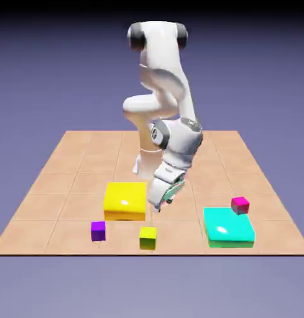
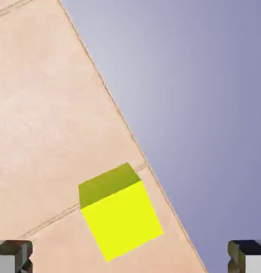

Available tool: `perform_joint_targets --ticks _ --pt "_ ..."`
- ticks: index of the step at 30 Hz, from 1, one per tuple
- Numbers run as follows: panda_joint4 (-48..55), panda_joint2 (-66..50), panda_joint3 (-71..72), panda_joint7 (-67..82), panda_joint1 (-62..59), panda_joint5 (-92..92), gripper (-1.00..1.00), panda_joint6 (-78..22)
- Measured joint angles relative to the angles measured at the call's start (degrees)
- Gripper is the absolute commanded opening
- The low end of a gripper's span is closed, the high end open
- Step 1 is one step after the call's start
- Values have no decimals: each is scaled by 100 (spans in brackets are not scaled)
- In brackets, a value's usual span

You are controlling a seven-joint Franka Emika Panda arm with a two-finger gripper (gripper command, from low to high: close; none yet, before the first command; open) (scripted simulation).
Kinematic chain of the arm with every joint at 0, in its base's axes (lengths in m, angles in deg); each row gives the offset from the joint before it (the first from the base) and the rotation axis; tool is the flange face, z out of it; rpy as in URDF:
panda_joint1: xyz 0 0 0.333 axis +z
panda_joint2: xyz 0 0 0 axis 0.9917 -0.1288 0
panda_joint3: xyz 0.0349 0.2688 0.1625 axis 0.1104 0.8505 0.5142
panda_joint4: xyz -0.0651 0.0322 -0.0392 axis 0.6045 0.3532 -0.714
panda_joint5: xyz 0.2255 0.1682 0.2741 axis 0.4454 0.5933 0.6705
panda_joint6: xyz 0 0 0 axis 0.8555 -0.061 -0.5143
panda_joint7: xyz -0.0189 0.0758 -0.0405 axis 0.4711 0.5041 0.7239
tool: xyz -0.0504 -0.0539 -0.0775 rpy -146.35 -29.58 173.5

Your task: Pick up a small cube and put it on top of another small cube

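The tiled table [image 1: 67,161] carries five coloured items: three small cubes and two large flat blocks. The small cubes are one purple cube [image 1: 98,230], one small yellow cube [image 1: 148,237] and one magenta cube [image 1: 240,204]. The large blocks are one yellow block [image 1: 125,200] and one cyan block [image 1: 228,227]. The purple cube and the small yellow cube sit near the table's front edge, apart from each other, both in front of the yellow block. The magenta cube stands at the far right corner of the cyan block; whether it rests on the block or just behind it cannot be determined from the exterior view. One arm is present, and its gripper [image 1: 159,204] hangs tilted beside the yellow block's right side, above and behind the small yellow cube, touching neither. In the exterior view the fingers are small and partly merged with the hand, so their gap is hard to read there. In the hand view the two fingertips [image 2: 13,258] appear only as cropped grey corners at the bottom edge, spread wide with nothing between them. The small yellow cube [image 2: 120,213] lies ahead of them, close to the table edge; the remaining four items fall outside this view.
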Motion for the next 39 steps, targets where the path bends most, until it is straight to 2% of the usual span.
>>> perform_joint_targets --ticks 6,10,11,13,17,25,31,32,34,39 --pt "592 -997 -246 715 407 -677 0 -726" --pt "675 -1826 -429 416 230 -997 0 67" --pt "676 -1836 -432 413 228 -1001 -100 77" --pt "676 -1836 -431 417 228 -996 -100 75" --pt "593 -1007 -248 720 405 -668 -100 -721" --pt "-598 226 -1799 1978 -312 -2034 -100 309" --pt "-360 -811 -1922 1572 -582 -2368 -100 1200" --pt "-334 -922 -1936 1528 -611 -2404 100 1296" --pt "-334 -923 -1936 1527 -611 -2405 100 1300" --pt "-572 114 -1813 1931 -341 -2076 100 410"
